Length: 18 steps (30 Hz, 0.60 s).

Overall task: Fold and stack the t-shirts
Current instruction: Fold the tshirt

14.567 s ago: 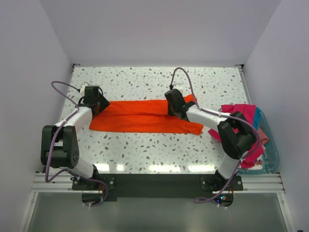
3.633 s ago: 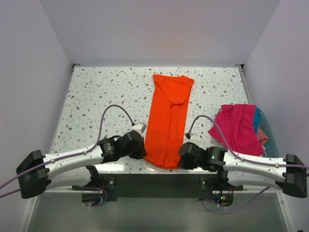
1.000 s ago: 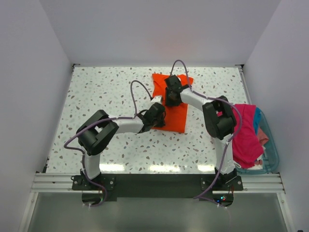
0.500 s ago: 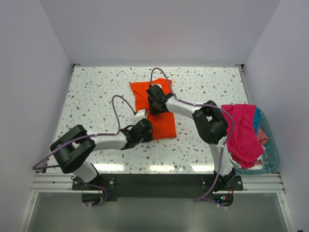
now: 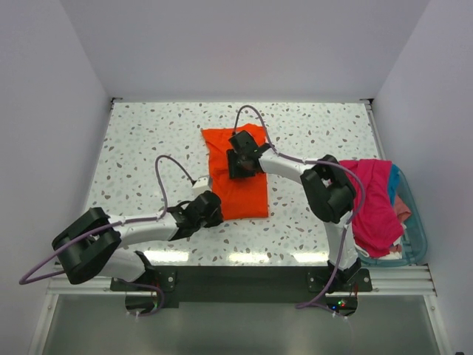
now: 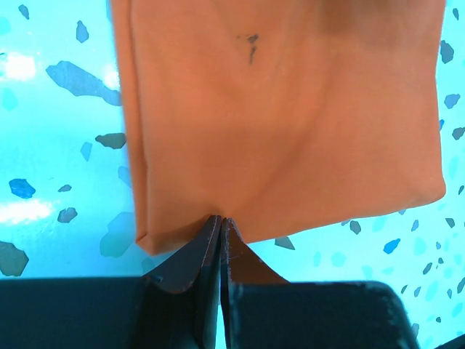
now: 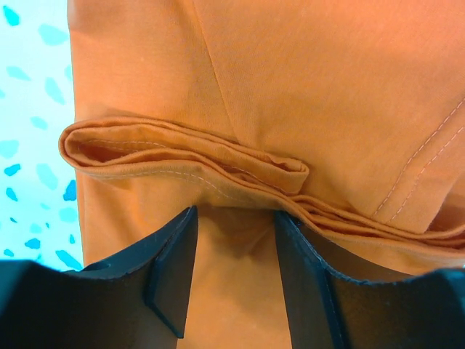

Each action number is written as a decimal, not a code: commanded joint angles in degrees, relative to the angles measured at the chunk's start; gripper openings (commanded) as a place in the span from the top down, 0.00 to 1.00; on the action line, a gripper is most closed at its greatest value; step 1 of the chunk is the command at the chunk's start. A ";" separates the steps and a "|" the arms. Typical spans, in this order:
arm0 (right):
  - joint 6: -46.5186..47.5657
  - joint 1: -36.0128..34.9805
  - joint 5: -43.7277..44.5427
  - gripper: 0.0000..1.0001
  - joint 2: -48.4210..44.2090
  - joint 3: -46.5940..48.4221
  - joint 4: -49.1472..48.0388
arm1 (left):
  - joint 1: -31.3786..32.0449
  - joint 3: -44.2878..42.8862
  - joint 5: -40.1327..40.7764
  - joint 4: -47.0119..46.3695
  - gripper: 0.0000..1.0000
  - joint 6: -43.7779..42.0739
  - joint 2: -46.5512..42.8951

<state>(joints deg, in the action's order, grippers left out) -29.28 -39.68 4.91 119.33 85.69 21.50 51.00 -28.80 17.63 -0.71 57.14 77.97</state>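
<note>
While the orange shirt (image 5: 238, 177) lies folded into a compact rectangle near the middle of the table (image 5: 140, 148), both arms reach in to it. At the rectangle's near left corner, the left gripper (image 6: 220, 227) has its fingers (image 6: 190, 258) clenched tight together, with only a thin slit between them. Their tips overlap the shirt's near hem, but whether any cloth is nipped between them cannot be told. On the far half of the shirt, the right gripper (image 7: 234, 243) stands released. Its two fingers (image 7: 172, 273) are spread apart with flat orange cloth showing between them, and a ridge of layered, stitched hems lies just beyond the tips. Neither of those fingers visibly pinches the ridge. Well apart to the right, the pink shirts (image 5: 369, 200) lie heaped and unfolded over the rim of the bin (image 5: 418, 238) at the table's edge.
</note>
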 commanded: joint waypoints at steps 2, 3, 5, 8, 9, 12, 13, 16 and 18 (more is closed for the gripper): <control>2.29 3.20 -1.56 0.49 -3.84 1.94 3.55 | 0.24 1.20 1.80 0.62 0.92 1.13 -1.69; 2.73 4.25 -1.92 0.49 -4.01 1.94 3.55 | 0.24 1.29 1.71 0.62 0.92 1.13 -1.69; 2.91 5.31 -4.71 0.49 -4.54 1.59 2.94 | 0.24 1.55 1.71 0.62 0.92 1.13 -1.69; 3.08 7.33 -8.06 0.49 -5.59 0.01 0.75 | 0.32 1.90 1.53 0.53 0.92 1.04 -1.60; 3.26 7.86 -9.64 0.49 -5.77 -0.34 0.48 | 0.24 1.90 1.53 0.53 0.92 1.04 -1.68; 3.96 8.92 -11.58 0.48 -6.12 -0.78 0.13 | 0.24 1.81 1.36 0.53 0.92 0.86 -1.77; 4.14 9.35 -11.67 0.48 -6.30 -0.96 0.12 | 0.24 1.64 1.27 0.62 0.92 0.69 -1.77; 3.53 12.16 -13.16 0.49 -6.83 -2.72 -0.31 | 0.24 1.64 1.36 0.62 0.92 0.51 -2.30; 3.61 13.40 -12.82 0.49 -7.00 -3.51 -0.23 | 0.24 1.64 1.36 0.62 0.91 0.42 -2.91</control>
<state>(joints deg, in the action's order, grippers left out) -26.68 -28.25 -5.89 115.52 83.53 22.17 51.03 -27.51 17.74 -0.51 57.71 77.08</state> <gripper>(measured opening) 0.512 0.086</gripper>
